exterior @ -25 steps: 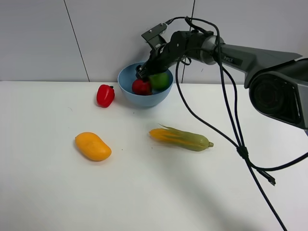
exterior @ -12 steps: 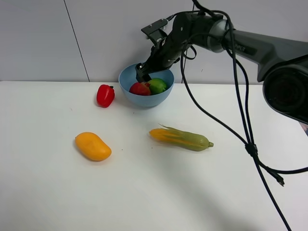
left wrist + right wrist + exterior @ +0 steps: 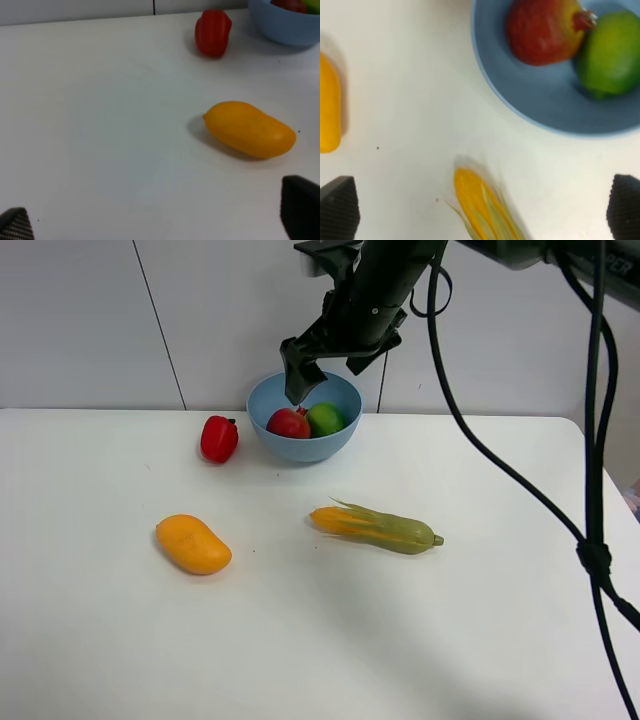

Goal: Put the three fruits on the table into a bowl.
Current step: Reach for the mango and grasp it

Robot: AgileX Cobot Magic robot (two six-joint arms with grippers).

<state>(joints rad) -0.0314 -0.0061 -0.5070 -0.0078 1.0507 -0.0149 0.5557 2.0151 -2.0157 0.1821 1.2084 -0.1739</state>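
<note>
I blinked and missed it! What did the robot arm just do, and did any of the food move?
The right gripper lifted up out of the bowl with its fingers open. The lime it let go has settled beside the pomegranate. The mango, red pepper and corn stayed put on the table.

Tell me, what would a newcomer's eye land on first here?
Probably the right gripper, open and hanging above the light-blue bowl at the back of the table, with the pomegranate and the lime inside. Next the orange-yellow mango, lying on the table nearer the front left, with the corn cob to its right.
</note>
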